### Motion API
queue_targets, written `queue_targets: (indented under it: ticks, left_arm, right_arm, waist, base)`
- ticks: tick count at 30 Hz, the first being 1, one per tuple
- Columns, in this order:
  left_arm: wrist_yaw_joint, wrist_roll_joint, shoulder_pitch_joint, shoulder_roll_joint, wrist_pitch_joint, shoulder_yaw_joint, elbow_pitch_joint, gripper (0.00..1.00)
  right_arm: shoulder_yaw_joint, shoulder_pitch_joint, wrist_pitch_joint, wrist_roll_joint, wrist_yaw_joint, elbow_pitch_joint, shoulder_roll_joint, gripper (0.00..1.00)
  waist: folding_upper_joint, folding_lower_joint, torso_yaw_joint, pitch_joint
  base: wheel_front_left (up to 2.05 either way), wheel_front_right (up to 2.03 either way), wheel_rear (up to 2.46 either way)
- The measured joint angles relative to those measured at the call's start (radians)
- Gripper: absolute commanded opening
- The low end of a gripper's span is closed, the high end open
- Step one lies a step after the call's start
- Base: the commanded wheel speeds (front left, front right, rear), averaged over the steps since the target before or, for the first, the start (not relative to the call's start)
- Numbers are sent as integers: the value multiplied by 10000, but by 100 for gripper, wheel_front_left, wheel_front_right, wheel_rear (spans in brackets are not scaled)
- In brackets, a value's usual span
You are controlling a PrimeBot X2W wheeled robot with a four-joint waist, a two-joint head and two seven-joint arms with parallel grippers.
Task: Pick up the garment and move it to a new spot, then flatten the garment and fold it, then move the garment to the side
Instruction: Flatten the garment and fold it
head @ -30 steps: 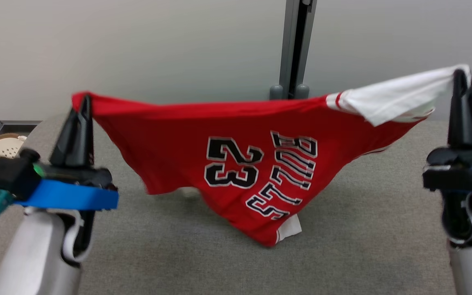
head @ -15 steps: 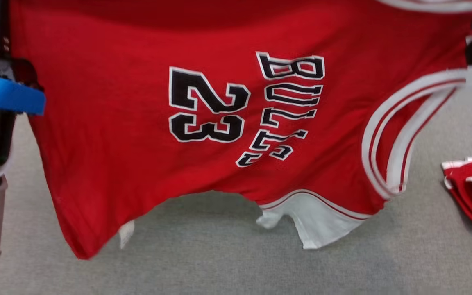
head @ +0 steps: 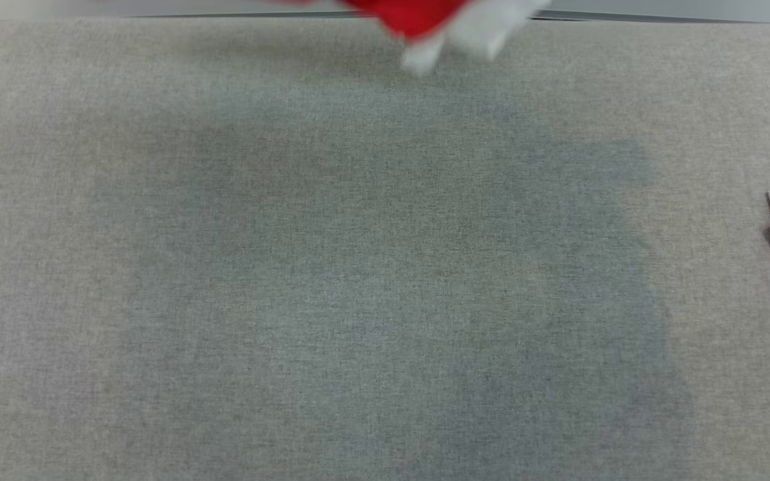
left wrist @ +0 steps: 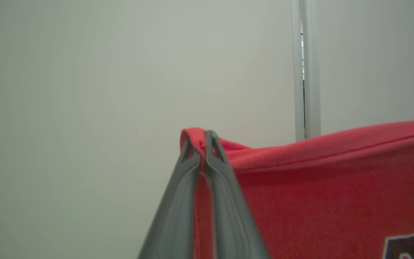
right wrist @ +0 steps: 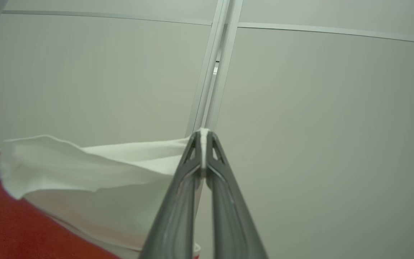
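Garment (left wrist: 318, 187) aloft, pinched tight by left gripper (left wrist: 202, 140) and right gripper (right wrist: 203, 138).
Lower evenly, top edge taut, hem first onto table (head: 358, 267); hem apparently near far side.

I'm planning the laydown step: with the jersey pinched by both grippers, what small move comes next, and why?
Probably lower both together, keeping the jersey stretched: the left gripper pinches a red corner, the right gripper a white edge, and its tip hangs over the grey table.
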Motion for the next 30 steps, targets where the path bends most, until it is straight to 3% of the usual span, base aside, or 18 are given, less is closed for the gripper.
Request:
queue_targets:
  ticks: [3,6,9,14,20,24,30]
  left_arm:
    - [-2,-75,198,-176,-293,-128,700,0]
    - [-2,-245,1267,-345,-462,-330,1356,0]
    - [-6,-614,2787,-683,-550,-414,1883,0]
    - [-19,-1306,5445,-1718,-579,115,2027,0]
    - [-19,-1162,8198,-2688,-585,589,2596,0]
    - [-21,-830,9215,-3074,-602,1386,2445,0]
    - [-29,-171,10701,-3536,-639,1766,2201,0]
  right_arm:
    - [-153,229,-211,90,0,362,100,0]
    - [44,1519,-364,504,0,443,105,0]
    - [88,3406,-476,1225,4,293,224,0]
    - [313,7460,-579,2416,2,10,466,0]
    - [384,11352,-633,3126,0,92,949,0]
    - [696,12979,-658,3166,0,-65,1252,0]
    - [1135,14645,-675,3049,0,-138,1306,0]
  waist:
    - [0,-1,-34,-23]
    - [0,-3,-150,-141]
    - [0,-4,-264,-254]
    - [0,-5,-393,-464]
    - [0,-6,-518,-916]
    - [0,-7,-556,-1346]
    - [0,-8,-514,-2099]
  base:
    - [0,0,0]
    - [0,0,0]
    - [0,0,0]
    - [0,0,0]
    - [0,0,0]
    - [0,0,0]
    - [0,0,0]
